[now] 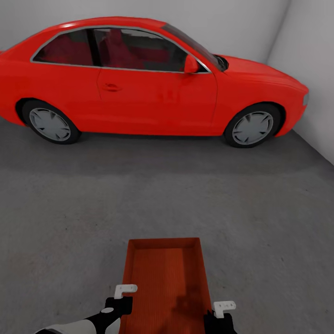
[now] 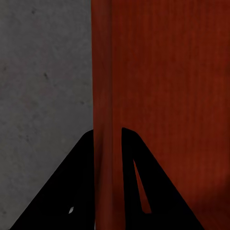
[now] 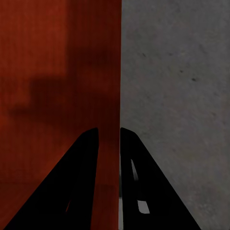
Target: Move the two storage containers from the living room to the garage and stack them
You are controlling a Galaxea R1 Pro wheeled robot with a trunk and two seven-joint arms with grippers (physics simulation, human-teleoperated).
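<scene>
Storage container (image 1: pixel 163 273), orange-red and open-topped, sits in front of the red car (image 1: pixel 139 79) over the grey concrete floor (image 1: pixel 69 208), well short of the car's door. Left gripper (image 2: pixel 108 143) straddles one long side wall, one finger inside, one outside, closed down on it. Right gripper (image 3: pixel 109 143) pinches the opposite wall just the same. White garage walls (image 1: pixel 306 55) rise behind the car.
</scene>
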